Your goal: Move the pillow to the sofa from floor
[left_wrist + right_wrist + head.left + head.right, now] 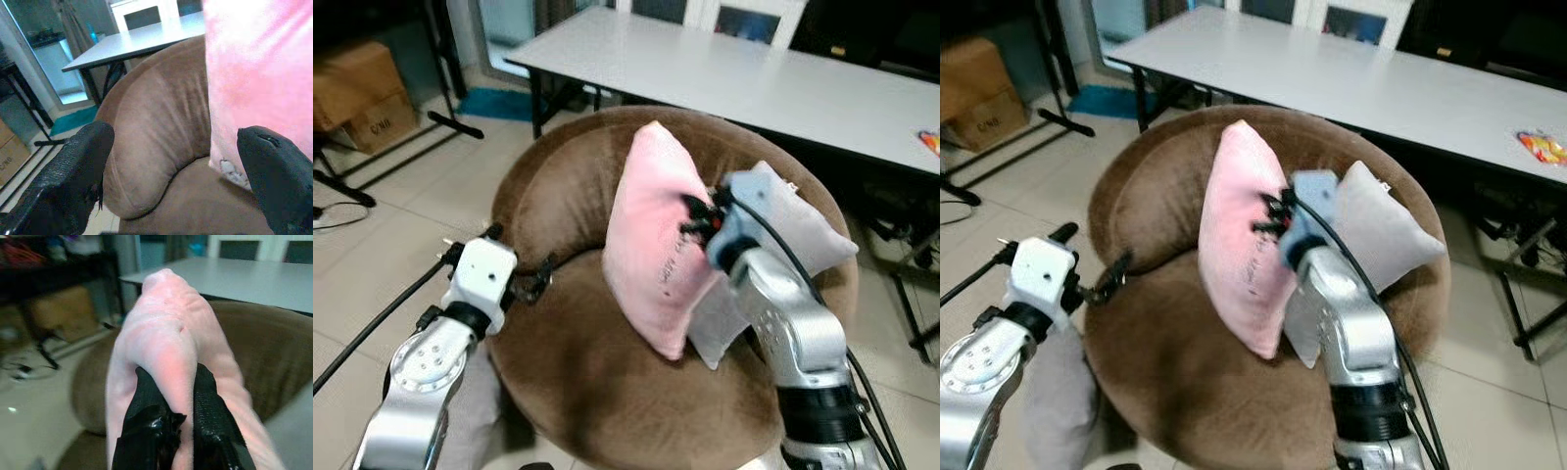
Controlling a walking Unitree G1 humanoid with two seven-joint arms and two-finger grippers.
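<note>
Two pillows on brown sofa point(607, 392): pink pillow point(651, 245) upright on seat, leaning on grey pillow point(793, 230). My right gripper point(178, 382) pinches pink edge. Left gripper point(171, 161) fingers apart, near the pink pillow. Best to settle pillow against backrest, then release gently so it won't topple.

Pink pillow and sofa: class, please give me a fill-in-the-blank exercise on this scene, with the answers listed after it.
1. The right gripper is shut on the ____ pillow.
2. That pillow stands on the round ____ sofa.
3. Behind it leans a ____ pillow.
4. The left gripper hovers ____ over the seat.

Missing words: pink; brown; grey; open
</note>
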